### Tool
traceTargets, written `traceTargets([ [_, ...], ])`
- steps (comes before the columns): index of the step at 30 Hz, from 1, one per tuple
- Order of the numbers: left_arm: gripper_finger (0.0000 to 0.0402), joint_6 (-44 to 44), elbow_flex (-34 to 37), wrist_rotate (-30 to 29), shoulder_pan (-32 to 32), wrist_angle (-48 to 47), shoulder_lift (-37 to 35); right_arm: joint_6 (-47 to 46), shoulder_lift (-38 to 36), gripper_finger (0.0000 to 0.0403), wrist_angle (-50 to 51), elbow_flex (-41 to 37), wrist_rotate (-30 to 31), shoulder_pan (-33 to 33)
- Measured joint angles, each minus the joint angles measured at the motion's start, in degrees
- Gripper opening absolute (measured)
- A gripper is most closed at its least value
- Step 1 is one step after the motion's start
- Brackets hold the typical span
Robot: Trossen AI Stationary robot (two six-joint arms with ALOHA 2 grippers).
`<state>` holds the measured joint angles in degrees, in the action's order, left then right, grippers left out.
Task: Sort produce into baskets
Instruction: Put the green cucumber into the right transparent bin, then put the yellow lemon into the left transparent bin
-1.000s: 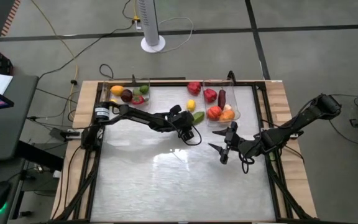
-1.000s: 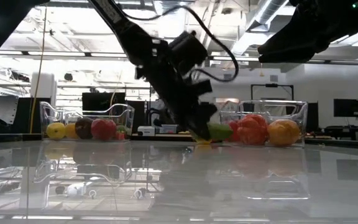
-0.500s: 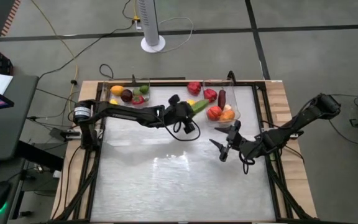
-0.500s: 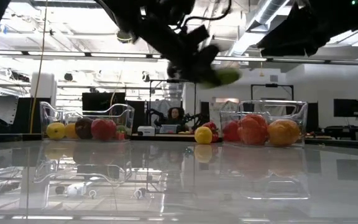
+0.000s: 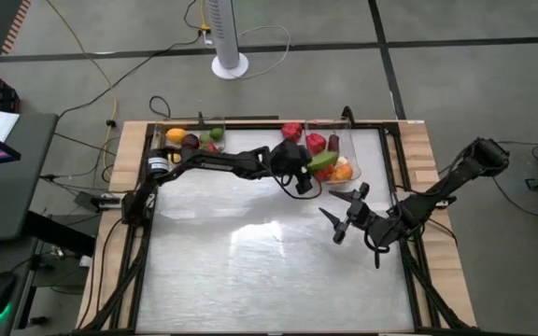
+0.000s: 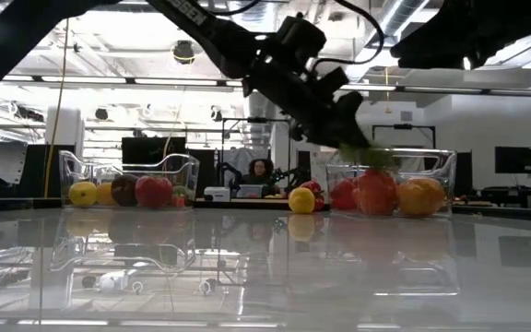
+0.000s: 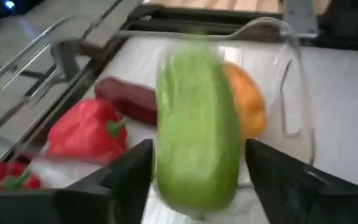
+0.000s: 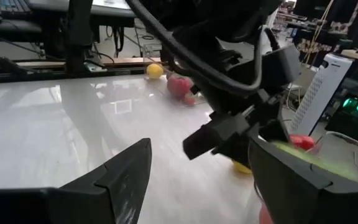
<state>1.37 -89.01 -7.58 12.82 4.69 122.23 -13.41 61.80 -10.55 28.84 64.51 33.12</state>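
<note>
My left gripper (image 5: 318, 166) hovers over the right basket (image 5: 351, 170), open. A green cucumber (image 7: 197, 124) shows blurred between its fingers, with a slim gap on either side. In the low view the cucumber (image 6: 362, 152) streaks just beyond the fingertips, at the basket's rim (image 6: 404, 153). Inside that basket lie a red pepper (image 7: 86, 134), an eggplant (image 7: 126, 99) and an orange (image 7: 248, 106). The left basket (image 5: 162, 131) holds a lemon, an avocado and other pieces. My right gripper (image 5: 342, 217) hangs open over the table's right middle, with nothing between its fingers.
A lemon (image 6: 301, 200) rests on the table just left of the right basket. A red pepper (image 5: 292, 131) lies near the far edge between the baskets. The near half of the white table (image 5: 269, 280) is bare. A person sits far behind the table in the low view.
My left gripper has lifted the cucumber off the table beside the lemon. It has carried it up and toward the table's right edge, to above the right basket. The cucumber now streaks below the fingertips. The lemon has stayed where it was.
</note>
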Motion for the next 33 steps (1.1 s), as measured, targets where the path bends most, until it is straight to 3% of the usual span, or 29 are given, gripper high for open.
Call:
traceTargets([
  [4, 0.0295, 2.9, -1.9, 0.5, 0.0, -2.2, 0.8, 0.0, 0.0, 0.0295, 0.3, 0.0, 0.2, 0.0],
  [7, 0.0318, 3.4, -2.0, -1.3, 0.4, -4.5, 0.0, 0.0, 0.0, 0.0295, 0.2, 0.0, 0.2, 0.3],
  [12, 0.0317, 1.4, 0.8, 1.4, 2.8, -5.3, -1.6, 0.0, -0.4, 0.0295, 0.2, 0.0, 2.2, 1.8],
  [18, 0.0311, -1.5, 7.1, 1.8, 4.4, 4.1, -2.1, 0.0, -0.4, 0.0295, 0.3, 0.0, 6.3, 3.9],
  [23, 0.0311, -1.6, 9.6, 0.9, 4.4, 10.1, -3.1, -0.1, -0.4, 0.0295, 0.4, -0.1, 6.4, 4.1],
  [33, 0.0311, -2.4, 11.9, -4.4, 5.5, 8.2, -3.6, -0.2, -0.4, 0.0295, 0.4, -0.1, 6.3, 4.1],
])
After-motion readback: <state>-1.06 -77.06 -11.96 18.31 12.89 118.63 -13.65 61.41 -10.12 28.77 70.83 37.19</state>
